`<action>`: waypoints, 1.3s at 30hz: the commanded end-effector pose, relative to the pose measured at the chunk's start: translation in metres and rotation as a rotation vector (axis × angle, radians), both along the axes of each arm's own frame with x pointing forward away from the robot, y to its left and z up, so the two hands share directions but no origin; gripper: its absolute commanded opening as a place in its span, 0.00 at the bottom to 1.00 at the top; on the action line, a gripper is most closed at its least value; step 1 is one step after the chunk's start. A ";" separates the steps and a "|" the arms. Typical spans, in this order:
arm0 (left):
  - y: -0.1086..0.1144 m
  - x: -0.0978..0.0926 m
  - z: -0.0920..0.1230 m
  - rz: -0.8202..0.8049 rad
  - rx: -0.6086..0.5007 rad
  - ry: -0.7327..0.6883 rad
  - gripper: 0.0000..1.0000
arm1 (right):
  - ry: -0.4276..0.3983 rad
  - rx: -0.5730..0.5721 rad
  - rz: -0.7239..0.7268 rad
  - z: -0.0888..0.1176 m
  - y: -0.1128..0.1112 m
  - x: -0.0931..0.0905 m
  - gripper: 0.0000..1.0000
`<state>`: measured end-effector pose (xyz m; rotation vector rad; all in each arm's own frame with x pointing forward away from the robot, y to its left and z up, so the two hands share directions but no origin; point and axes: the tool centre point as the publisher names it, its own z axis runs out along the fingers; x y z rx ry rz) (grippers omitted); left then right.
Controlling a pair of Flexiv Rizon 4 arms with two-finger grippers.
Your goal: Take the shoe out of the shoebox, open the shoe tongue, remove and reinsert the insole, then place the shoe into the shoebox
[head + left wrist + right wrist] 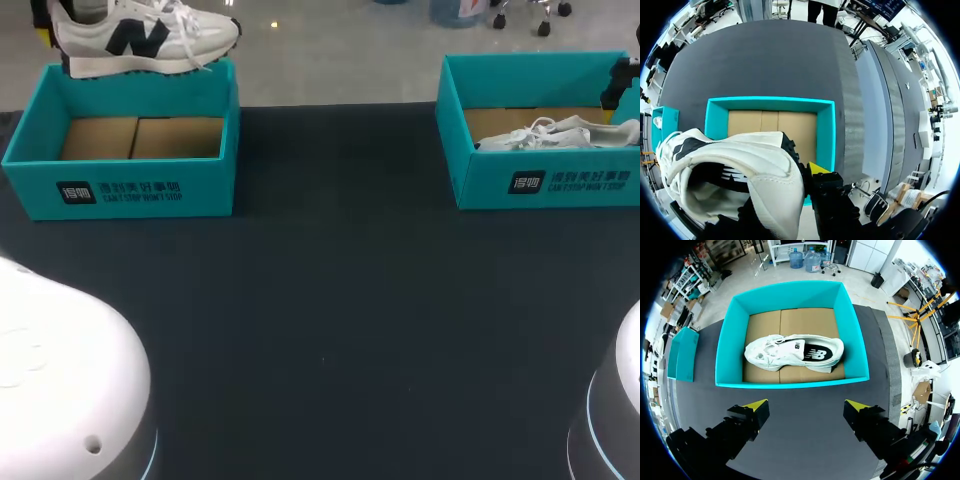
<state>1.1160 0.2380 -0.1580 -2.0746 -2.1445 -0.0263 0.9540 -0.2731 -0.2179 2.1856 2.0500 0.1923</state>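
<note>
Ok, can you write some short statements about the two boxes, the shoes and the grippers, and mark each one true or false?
1. The left box has no shoe inside. True.
2. The right gripper is shut on a shoe. False: it is open, with nothing between its fingers, in front of the right box.
3. A white shoe lies inside the right box. True.
4. The second shoe rests on the table. False: the left gripper holds it up above the left box.

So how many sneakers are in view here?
2. One white sneaker is held above the left teal shoebox; a second sneaker lies inside the right shoebox. No others visible.
</note>
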 end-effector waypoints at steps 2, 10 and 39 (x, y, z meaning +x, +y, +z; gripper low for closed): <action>-0.017 -0.040 0.015 -0.025 0.005 -0.041 0.00 | -0.002 -0.001 -0.001 0.000 0.000 -0.001 1.00; -0.033 -0.066 0.020 -0.063 0.008 -0.031 0.00 | -0.002 -0.001 -0.001 0.000 0.000 -0.001 1.00; -0.051 -0.087 0.013 -0.093 -0.009 -0.036 0.00 | -0.002 -0.001 -0.001 0.000 0.000 -0.001 1.00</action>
